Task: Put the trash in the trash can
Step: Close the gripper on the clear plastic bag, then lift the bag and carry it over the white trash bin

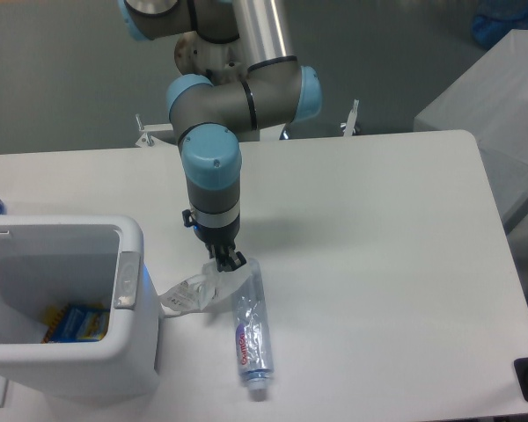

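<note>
Camera view: clear bottle (250, 332) lies flat, red-purple label, pale cap.

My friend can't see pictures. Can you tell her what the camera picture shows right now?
A robot arm's gripper points down at a white table, right at a crumpled clear wrapper and the end of a clear bottle lying flat. A white trash can stands to the left with a blue and yellow packet inside.

bottle (249, 334) label, red-purple lettering too small to read
</note>
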You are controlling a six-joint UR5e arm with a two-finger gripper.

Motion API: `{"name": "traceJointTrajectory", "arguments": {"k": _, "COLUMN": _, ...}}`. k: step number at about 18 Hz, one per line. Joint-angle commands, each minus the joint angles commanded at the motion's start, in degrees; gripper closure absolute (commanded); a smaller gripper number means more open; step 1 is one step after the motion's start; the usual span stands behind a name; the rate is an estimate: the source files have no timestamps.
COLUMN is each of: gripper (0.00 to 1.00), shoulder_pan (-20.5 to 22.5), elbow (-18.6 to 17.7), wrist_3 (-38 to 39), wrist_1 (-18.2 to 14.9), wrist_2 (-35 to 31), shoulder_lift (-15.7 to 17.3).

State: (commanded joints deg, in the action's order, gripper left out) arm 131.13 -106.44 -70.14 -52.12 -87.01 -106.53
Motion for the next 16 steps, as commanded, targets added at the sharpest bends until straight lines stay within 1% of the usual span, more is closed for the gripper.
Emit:
{"name": "traceJointTrajectory", "arguments": {"k": 2, "gripper": 1.00, "shoulder_pan": 0.96, "elbow": 0.18, "wrist_3": -0.09, "wrist_1": -0.53, "wrist_2": 0.09, "shoulder_lift": 2.36}}
{"name": "traceJointTrajectory", "arguments": {"k": 4, "gripper": 1.00, "shoulder_pan": 3.59, "elbow": 0.18, "wrist_3": -0.18, "wrist_1": -1.05, "wrist_2": 1.14, "shoulder_lift": 6.31}}
{"name": "traceJointTrajectory", "arguments": {"k": 7, "gripper": 1.00, "shoulder_pan": 7.98, "elbow": 1.23, "wrist_3": -0.26, "wrist_1": -4.48, "wrist_2": 8.15, "shoulder_lift": 10.89}}
{"name": "traceJointTrajectory", "arguments": {"k": 10, "gripper": 1.00, "shoulder_pan": 11.07, "elbow": 1.50, "wrist_3": -1.05, "wrist_1": -5.62, "wrist_2": 9.14, "shoulder_lift": 15.11}}
{"name": "traceJointTrajectory", "arguments": {"k": 12, "gripper": 1.00, "shoulder_pan": 12.91, "elbow": 3.07, "wrist_3": -2.28, "wrist_1": -7.46, "wrist_2": 9.92, "shoulder_lift": 16.43}}
{"name": "traceJointTrajectory", "arguments": {"k": 14, "gripper": 1.00, "shoulder_pan": 14.75, "elbow": 5.53, "wrist_3": -1.50, "wrist_1": -9.13, "wrist_2": 15.79, "shoulder_lift": 16.44}}
{"name": "traceJointTrajectory", "arguments": {"k": 15, "gripper": 1.00, "shoulder_pan": 15.99, "elbow": 6.23, "wrist_3": -0.54, "wrist_1": -9.93, "wrist_2": 18.87, "shoulder_lift": 16.44}}
{"name": "traceJointTrajectory", "arguments": {"k": 16, "gripper": 1.00, "shoulder_pan": 16.43, "elbow": 6.59, "wrist_3": 1.82, "wrist_1": -10.02, "wrist_2": 21.07, "shoulder_lift": 16.44}}
